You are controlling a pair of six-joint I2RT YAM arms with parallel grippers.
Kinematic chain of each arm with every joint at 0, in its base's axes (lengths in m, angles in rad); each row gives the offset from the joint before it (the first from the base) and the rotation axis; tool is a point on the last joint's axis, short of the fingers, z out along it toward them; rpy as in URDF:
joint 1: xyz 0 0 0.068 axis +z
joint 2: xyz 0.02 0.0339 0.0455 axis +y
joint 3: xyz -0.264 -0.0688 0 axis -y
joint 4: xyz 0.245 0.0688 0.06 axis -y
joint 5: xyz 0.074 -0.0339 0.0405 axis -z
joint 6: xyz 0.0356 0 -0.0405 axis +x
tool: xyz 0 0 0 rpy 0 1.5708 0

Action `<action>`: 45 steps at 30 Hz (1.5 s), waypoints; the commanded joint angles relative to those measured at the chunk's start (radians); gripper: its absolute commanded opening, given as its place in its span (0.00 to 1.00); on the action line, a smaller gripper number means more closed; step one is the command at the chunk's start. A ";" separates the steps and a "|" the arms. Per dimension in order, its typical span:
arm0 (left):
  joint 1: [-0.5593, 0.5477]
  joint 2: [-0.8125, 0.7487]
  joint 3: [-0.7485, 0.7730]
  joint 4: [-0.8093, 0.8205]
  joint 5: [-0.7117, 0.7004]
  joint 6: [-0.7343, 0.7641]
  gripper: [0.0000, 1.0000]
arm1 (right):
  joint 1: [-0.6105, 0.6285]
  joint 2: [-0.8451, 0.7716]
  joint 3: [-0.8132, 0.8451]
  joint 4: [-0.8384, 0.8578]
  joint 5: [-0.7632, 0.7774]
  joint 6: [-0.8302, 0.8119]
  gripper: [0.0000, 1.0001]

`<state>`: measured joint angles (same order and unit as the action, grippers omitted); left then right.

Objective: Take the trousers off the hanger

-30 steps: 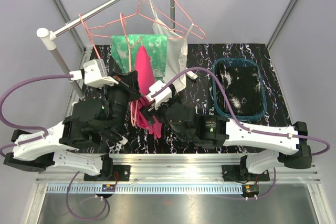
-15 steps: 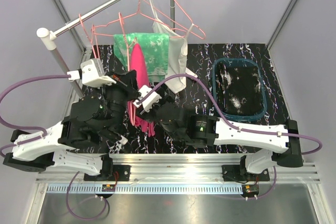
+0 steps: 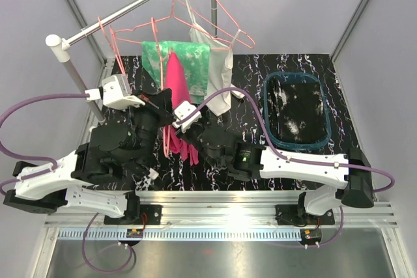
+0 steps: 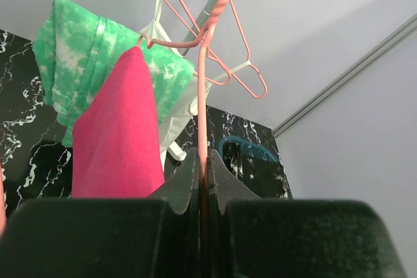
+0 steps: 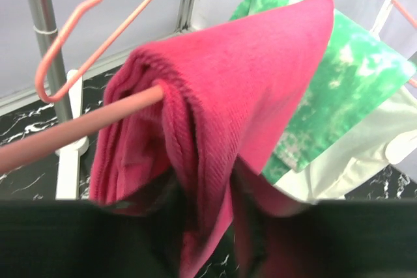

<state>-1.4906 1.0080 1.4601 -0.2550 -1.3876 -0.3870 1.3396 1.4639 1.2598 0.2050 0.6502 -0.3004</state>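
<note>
Basket (image 3: pixel 266 105) by right edge holds black trousers (image 3: pixel 296 112). Left gripper (image 4: pixel 203 161) clamps hanger (image 4: pixel 202 96); right gripper (image 5: pixel 208 226) straddles magenta trousers (image 5: pixel 221 83), grip unclear.

Top camera looks down; both wrist cameras share pink trousers (image 5: pixel 215 96) close-up.

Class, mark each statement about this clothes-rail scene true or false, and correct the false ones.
1. The left gripper is shut on a pink hanger's wire. True.
2. The magenta trousers lie in the teal basket. False: they hang over a hanger bar.
3. The black speckled trousers lie in that basket. True.
4. The green-and-white trousers lie on the table. False: they hang on a hanger.
5. The right gripper hangs clear of all cloth. False: magenta cloth sits between its fingers.
</note>
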 commanded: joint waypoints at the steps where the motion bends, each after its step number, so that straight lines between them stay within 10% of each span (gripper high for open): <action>1: -0.013 -0.019 0.049 0.056 0.062 -0.052 0.00 | -0.030 -0.027 0.003 0.195 -0.020 -0.011 0.29; 5: -0.013 -0.028 0.043 0.042 0.065 -0.061 0.00 | -0.033 -0.023 -0.003 0.221 -0.023 -0.069 0.00; 35: -0.014 -0.181 -0.188 -0.785 0.061 -0.811 0.00 | -0.040 -0.119 0.555 -0.110 0.225 -0.387 0.00; 45: -0.014 -0.229 -0.254 -0.825 0.094 -0.836 0.00 | -0.290 -0.066 0.708 -0.236 0.450 -0.490 0.00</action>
<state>-1.4998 0.7895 1.2091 -1.0836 -1.2854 -1.1675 1.1141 1.4006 1.9411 -0.0551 1.0100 -0.7315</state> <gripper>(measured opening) 0.027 0.134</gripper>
